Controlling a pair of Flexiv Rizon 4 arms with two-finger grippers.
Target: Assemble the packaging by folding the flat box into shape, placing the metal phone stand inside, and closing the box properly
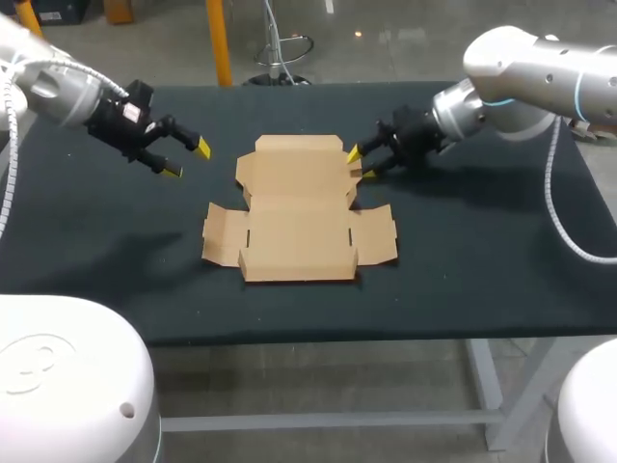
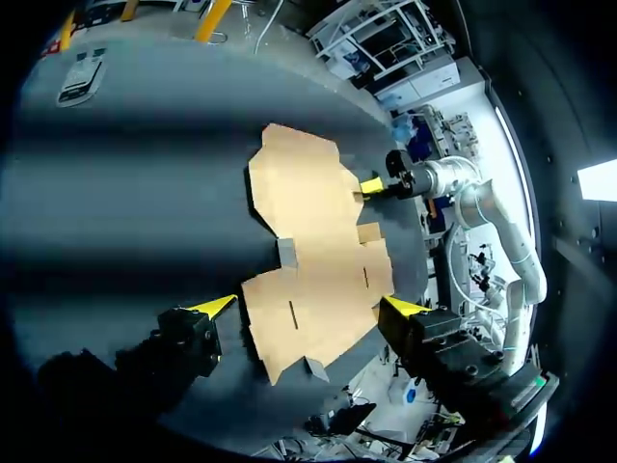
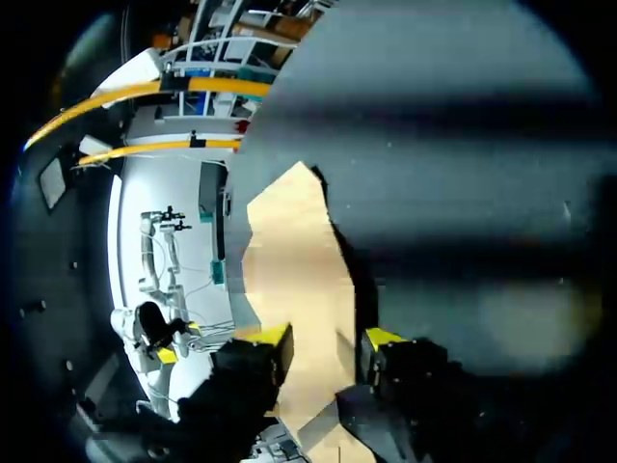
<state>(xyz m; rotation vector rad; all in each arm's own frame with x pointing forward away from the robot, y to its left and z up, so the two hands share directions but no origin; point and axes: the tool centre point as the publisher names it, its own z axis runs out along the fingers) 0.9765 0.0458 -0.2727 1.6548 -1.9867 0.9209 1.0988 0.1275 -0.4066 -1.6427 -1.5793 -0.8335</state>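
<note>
A flat brown cardboard box blank (image 1: 299, 207) lies unfolded in the middle of the black table (image 1: 482, 251), its flaps spread out. My left gripper (image 1: 188, 160) hangs open above the table, left of the blank's far panel and apart from it. In the left wrist view the blank (image 2: 318, 251) lies ahead of the wide-spread left gripper (image 2: 310, 306). My right gripper (image 1: 360, 162) is at the right edge of the far panel. In the right wrist view the cardboard (image 3: 289, 260) runs between the parted tips of the right gripper (image 3: 327, 337). The metal phone stand shows on the table in the left wrist view.
Bare black tabletop surrounds the blank on all sides. My right gripper (image 2: 371, 185) also shows in the left wrist view, at the blank's far edge.
</note>
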